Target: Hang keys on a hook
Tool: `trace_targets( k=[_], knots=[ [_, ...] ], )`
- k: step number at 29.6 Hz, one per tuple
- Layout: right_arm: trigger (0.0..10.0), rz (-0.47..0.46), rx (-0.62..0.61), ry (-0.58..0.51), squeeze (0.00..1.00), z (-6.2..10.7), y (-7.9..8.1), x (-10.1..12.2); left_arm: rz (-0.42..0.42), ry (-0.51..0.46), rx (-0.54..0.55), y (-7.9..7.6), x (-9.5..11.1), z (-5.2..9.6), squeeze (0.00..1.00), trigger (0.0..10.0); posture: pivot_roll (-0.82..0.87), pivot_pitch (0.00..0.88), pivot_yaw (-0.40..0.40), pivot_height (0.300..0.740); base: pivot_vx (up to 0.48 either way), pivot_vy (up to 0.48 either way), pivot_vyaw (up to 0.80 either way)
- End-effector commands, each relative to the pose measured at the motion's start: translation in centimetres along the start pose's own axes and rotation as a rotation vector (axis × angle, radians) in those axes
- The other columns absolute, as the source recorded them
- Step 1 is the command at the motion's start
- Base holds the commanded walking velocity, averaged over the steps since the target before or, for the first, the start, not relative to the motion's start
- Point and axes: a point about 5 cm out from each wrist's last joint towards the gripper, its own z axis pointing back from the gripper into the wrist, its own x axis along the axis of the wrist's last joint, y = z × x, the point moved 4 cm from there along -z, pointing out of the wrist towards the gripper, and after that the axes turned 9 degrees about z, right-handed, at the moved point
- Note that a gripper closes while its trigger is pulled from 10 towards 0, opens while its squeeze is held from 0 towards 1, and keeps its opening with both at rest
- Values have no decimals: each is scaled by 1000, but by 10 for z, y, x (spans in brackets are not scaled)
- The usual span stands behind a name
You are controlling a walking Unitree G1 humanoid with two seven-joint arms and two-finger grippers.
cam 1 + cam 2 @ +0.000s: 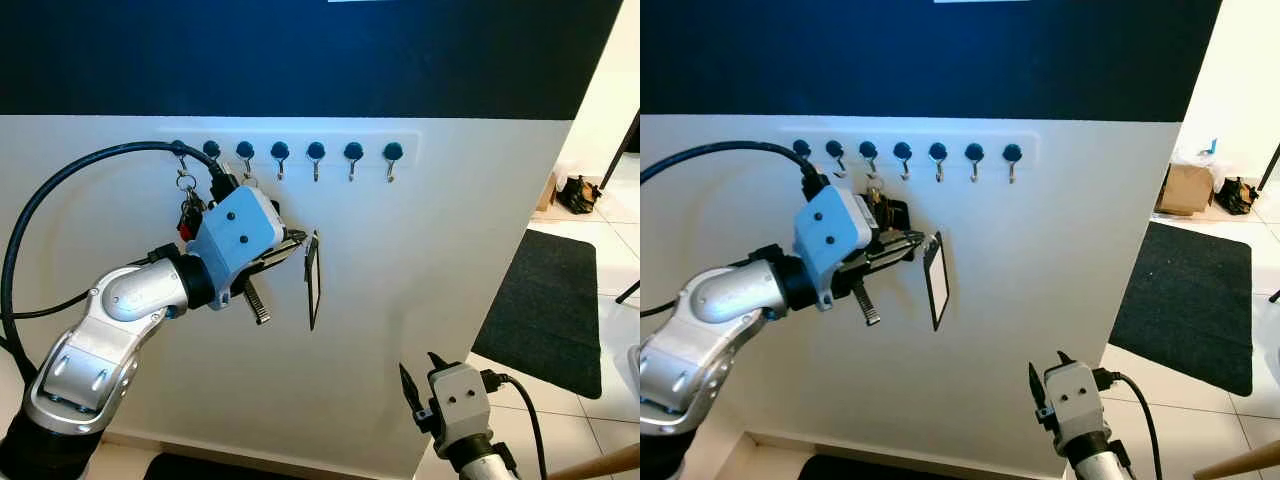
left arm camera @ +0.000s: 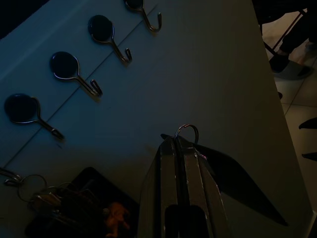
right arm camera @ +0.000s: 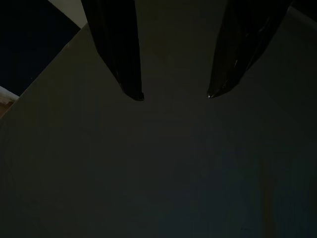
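A white rail of several blue-knobbed hooks [image 1: 316,152] runs along the white wall. My left gripper [image 1: 298,240] is shut on a small metal key ring [image 2: 187,131], and a flat black tag [image 1: 313,280] dangles from it. The ring is held below the row of hooks [image 2: 64,65], apart from them. Another bunch of keys [image 1: 188,207] with a red fob hangs from the leftmost hooks, just behind my left wrist. My right gripper [image 1: 420,382] hangs low near the wall, open, with nothing between its fingers [image 3: 130,74].
The upper wall is dark blue. A black floor mat [image 1: 550,310] lies on the tiled floor to the right. Beyond it are a cardboard box [image 1: 1185,187] and a dark bag [image 1: 580,195]. A black cable [image 1: 60,185] loops off my left arm.
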Motion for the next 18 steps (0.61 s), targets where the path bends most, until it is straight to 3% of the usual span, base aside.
trace_targets(
  k=[1,18],
  knots=[
    [10000,4,7,0,0,0,2,1,11,-17,-15,-6,2,-3,0,10000,-14,116,80,740,0,0,0],
    [10000,8,7,-4,0,-2,2,2,12,-31,-22,-8,4,-6,0,10000,-16,108,78,740,0,0,0]
  ],
)
